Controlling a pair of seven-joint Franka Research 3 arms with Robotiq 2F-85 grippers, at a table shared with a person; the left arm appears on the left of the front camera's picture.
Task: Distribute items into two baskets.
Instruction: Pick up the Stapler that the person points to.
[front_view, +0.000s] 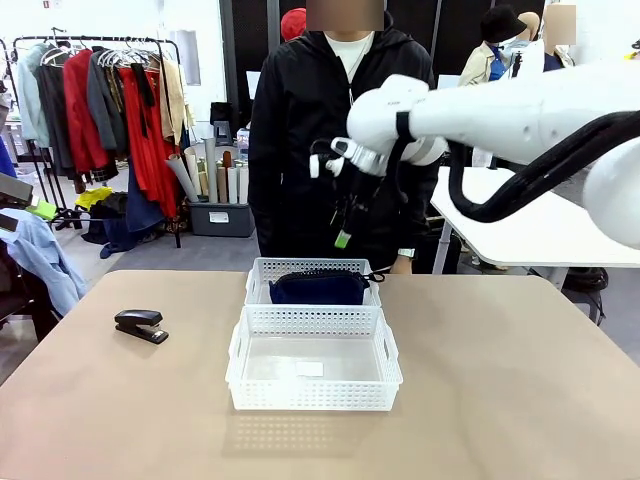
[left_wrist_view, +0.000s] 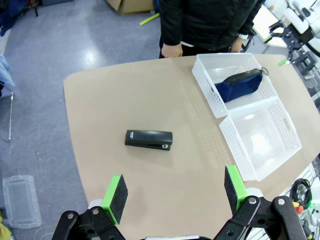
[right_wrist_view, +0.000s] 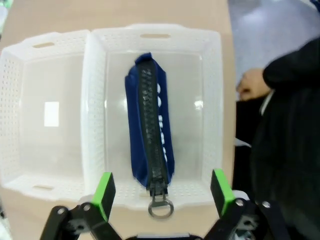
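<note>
A navy blue zip pouch (front_view: 320, 288) lies in the far white basket (front_view: 262, 270), zipper up and its pull ring over the rim. My right gripper (front_view: 347, 232) hangs open well above that basket, in front of the person. In the right wrist view, its pads (right_wrist_view: 104, 192) stand wide apart over the pouch (right_wrist_view: 150, 135) and hold nothing. The near basket (front_view: 240, 365) holds only a white label. A black stapler (front_view: 141, 324) lies on the table to the left. In the left wrist view, my left gripper (left_wrist_view: 175, 192) is open and raised, with the stapler (left_wrist_view: 148, 139) well ahead of it.
A person in a black jacket stands at the far edge, one hand (right_wrist_view: 250, 85) near the far basket. The two baskets (left_wrist_view: 206, 87) (left_wrist_view: 235, 145) touch end to end at mid-table. Bare tan tabletop (front_view: 500, 400) surrounds them.
</note>
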